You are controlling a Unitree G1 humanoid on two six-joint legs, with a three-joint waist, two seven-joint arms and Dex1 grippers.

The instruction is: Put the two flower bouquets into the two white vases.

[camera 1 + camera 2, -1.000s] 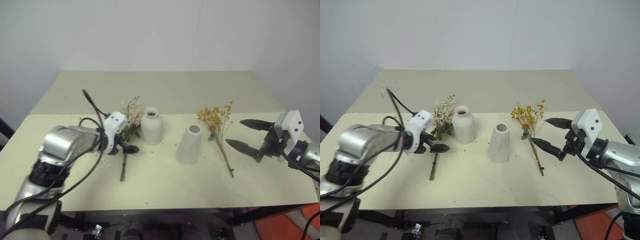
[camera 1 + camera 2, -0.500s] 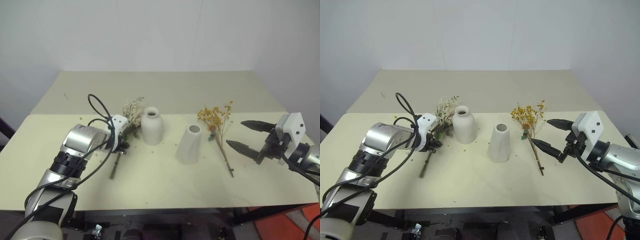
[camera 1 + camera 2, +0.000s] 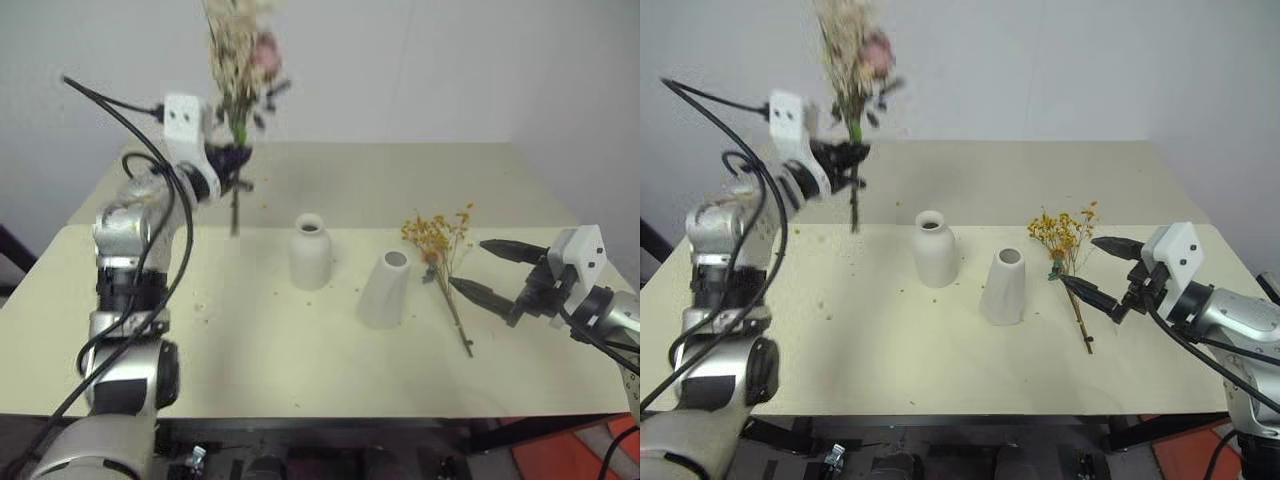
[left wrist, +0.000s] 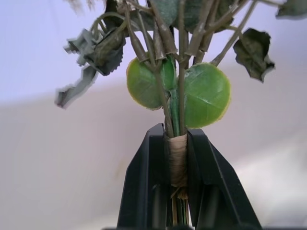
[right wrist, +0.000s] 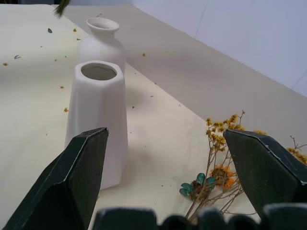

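My left gripper (image 3: 233,156) is shut on the taller bouquet (image 3: 238,55) and holds it upright, high above the table's far left, its stem (image 3: 234,212) hanging below the fingers. In the left wrist view both fingers (image 4: 144,182) clamp the taped stem (image 4: 178,158) under round green leaves. The bottle-shaped vase (image 3: 310,250) and the cone-shaped vase (image 3: 383,288) stand upright mid-table. The yellow-orange bouquet (image 3: 440,262) lies flat to the right of the cone vase. My right gripper (image 3: 487,268) is open just right of its stem, holding nothing; its wrist view shows both vases (image 5: 97,120) and the yellow blooms (image 5: 218,158).
The beige table (image 3: 300,370) carries small flower crumbs around the vases. A white wall stands behind the far edge. Free room lies along the near side and far right of the table.
My left gripper closed on the taller bouquet's stem on the table, then lifted it high and turned it upright. The right arm stayed put.
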